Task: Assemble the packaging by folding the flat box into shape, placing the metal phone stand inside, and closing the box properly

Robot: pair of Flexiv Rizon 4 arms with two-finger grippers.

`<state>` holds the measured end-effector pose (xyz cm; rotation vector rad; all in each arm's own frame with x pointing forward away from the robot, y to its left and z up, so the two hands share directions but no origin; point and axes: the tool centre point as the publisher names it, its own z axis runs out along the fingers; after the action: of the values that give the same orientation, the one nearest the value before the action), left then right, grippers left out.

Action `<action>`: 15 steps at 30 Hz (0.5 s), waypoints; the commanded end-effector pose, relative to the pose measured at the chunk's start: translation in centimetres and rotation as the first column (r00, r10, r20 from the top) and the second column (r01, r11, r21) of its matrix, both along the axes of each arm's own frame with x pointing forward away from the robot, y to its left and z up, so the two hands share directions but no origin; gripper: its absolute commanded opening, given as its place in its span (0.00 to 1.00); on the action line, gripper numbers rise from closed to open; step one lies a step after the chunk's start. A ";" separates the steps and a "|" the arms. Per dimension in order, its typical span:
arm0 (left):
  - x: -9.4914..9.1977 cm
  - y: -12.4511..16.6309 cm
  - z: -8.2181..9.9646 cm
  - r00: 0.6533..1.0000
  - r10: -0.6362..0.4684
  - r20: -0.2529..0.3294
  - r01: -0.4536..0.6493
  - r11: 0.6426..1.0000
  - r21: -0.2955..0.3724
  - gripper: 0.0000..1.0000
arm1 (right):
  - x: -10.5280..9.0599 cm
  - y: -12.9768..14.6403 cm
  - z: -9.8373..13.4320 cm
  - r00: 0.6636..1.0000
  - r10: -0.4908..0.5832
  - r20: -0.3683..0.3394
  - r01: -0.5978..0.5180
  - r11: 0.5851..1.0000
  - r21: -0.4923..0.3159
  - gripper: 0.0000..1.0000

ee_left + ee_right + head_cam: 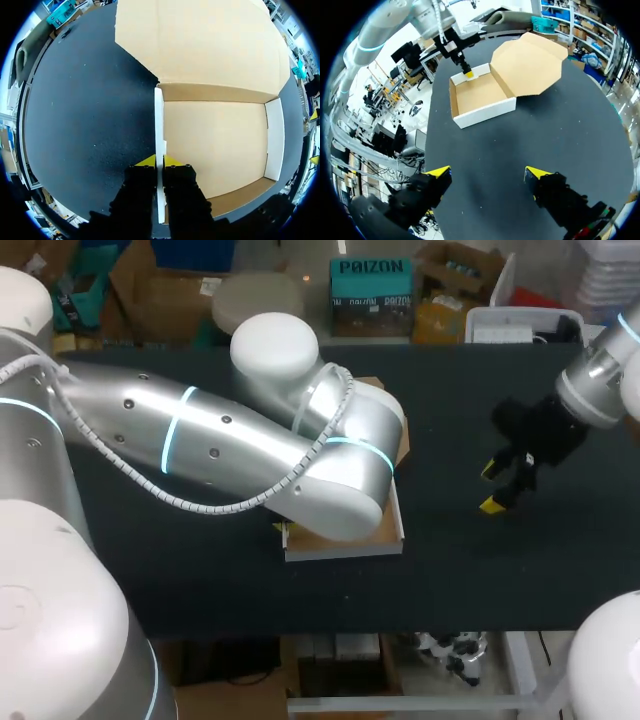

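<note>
**Left gripper pinches the box wall**

Head view: one cardboard box lies mid-table, mostly under the left arm. The right gripper hangs well apart, jaws wide and empty.

Left wrist view: the left gripper is clamped on the box's white side wall. The wall should probably be stood square.

Right wrist view: one lid flap lies open. No phone stand is visible.
</note>
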<state>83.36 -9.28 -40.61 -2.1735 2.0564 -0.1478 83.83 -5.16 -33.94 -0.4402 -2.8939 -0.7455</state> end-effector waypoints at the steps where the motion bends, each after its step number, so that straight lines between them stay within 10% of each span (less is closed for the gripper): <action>1: -0.4 0.0 -0.9 1.000 0.003 0.005 -0.003 1.000 0.015 0.00 | 0.2 -0.1 0.3 1.000 0.012 -0.020 -0.012 1.000 0.006 1.00; 15: -0.4 -0.1 -0.6 0.999 0.022 -0.048 -0.020 0.999 0.036 0.00 | -1.8 -1.0 -0.4 0.991 -0.041 0.125 0.029 0.995 0.096 1.00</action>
<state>82.77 -9.09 -40.59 -2.1942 2.0416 -0.0765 83.89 -5.17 -33.82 -0.3902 -2.9110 -0.8454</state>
